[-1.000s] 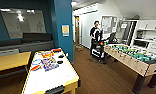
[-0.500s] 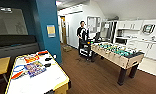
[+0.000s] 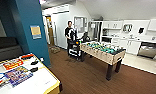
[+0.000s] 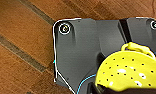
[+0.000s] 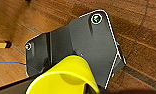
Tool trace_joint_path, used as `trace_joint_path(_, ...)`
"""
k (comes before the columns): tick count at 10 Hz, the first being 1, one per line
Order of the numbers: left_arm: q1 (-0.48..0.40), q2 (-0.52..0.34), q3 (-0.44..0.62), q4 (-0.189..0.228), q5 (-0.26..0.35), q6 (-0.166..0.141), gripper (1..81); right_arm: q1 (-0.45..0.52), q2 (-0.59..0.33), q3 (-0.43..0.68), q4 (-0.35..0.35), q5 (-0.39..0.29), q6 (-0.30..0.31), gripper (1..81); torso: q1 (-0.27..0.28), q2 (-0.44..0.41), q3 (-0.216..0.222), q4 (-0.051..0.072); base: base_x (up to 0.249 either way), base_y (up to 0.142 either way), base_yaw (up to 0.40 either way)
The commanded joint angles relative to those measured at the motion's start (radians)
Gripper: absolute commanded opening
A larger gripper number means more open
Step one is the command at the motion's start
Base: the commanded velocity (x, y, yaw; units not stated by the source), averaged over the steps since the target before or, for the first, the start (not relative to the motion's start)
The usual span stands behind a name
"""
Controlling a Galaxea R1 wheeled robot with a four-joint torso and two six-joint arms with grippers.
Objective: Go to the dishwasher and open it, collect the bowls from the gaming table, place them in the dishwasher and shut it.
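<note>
The gaming table (image 3: 102,53), with a green field and pale wood sides, stands mid-room on the wooden floor. At the far right, among white cabinets, the dishwasher (image 3: 148,49) looks open, with a dark inside above a grey door panel. In the left wrist view a yellow perforated bowl (image 4: 130,72) hangs over the robot's dark base, with my left gripper (image 4: 104,89) shut on it. In the right wrist view a plain yellow bowl (image 5: 65,77) hangs the same way in my right gripper (image 5: 90,89).
A person (image 3: 69,33) stands with a control rig (image 3: 75,47) behind the gaming table. A white and yellow air-hockey table (image 3: 24,76) is close at front left, beside a teal wall (image 3: 31,30). Open wooden floor (image 3: 86,77) lies between me and the kitchen cabinets (image 3: 130,45).
The whole head view has swung to the right. The gaming table has shifted toward the picture's middle, and the kitchen with the dishwasher has come into view. Both bowls stay held.
</note>
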Motion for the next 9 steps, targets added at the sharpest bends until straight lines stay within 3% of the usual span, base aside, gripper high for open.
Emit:
trace_joint_path(1,-0.046,-0.019,-0.004,0.011,0.048,0.002,1.0,0.048,-0.027,0.005,-0.010,-0.053,-0.002,1.0,0.000,0.000,0.000,0.000,0.000,0.000,-0.383)
trace_joint_path(9,-0.045,-0.006,-0.005,0.020,0.056,0.002,1.0,0.048,-0.012,-0.022,-0.017,-0.053,-0.005,1.0,0.000,0.000,0.000,0.000,0.000,0.000,-0.383)
